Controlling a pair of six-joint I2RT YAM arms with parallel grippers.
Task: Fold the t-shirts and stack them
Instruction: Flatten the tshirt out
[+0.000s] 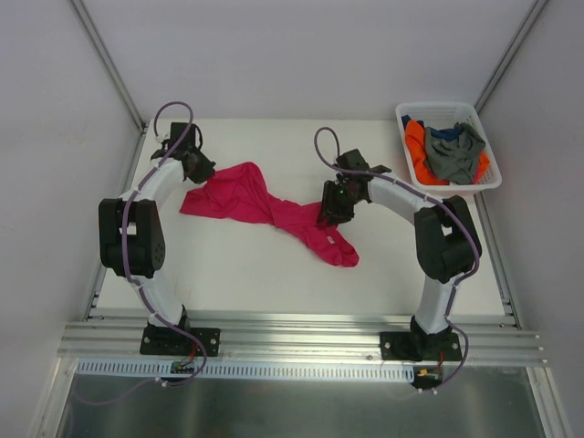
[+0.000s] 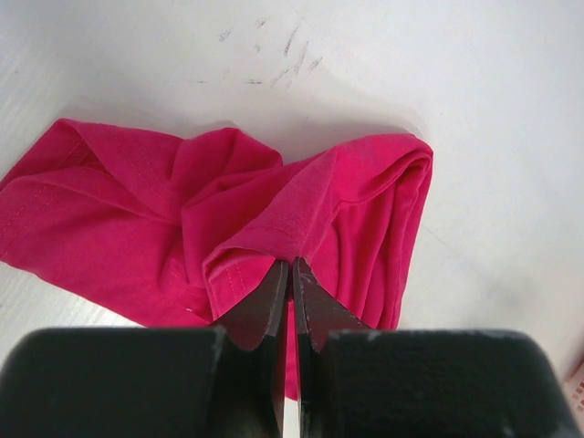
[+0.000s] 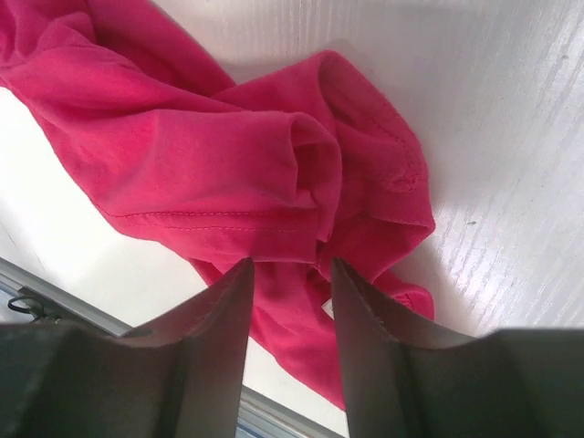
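The magenta-pink t-shirt (image 1: pixel 260 210) lies bunched and stretched out across the middle of the white table. My left gripper (image 1: pixel 203 173) is at its far left end, shut on a fold of the pink cloth (image 2: pixel 274 219). My right gripper (image 1: pixel 328 217) is over the shirt's right part, jaws open, with pink cloth (image 3: pixel 237 164) between and beyond the fingertips; nothing is pinched. The grey (image 1: pixel 461 151), orange (image 1: pixel 415 146) and dark blue (image 1: pixel 444 133) t-shirts lie crumpled in the basket.
A white plastic basket (image 1: pixel 406 114) stands at the table's far right corner. Metal frame posts rise at the back corners. An aluminium rail (image 1: pixel 301 338) runs along the near edge by the arm bases.
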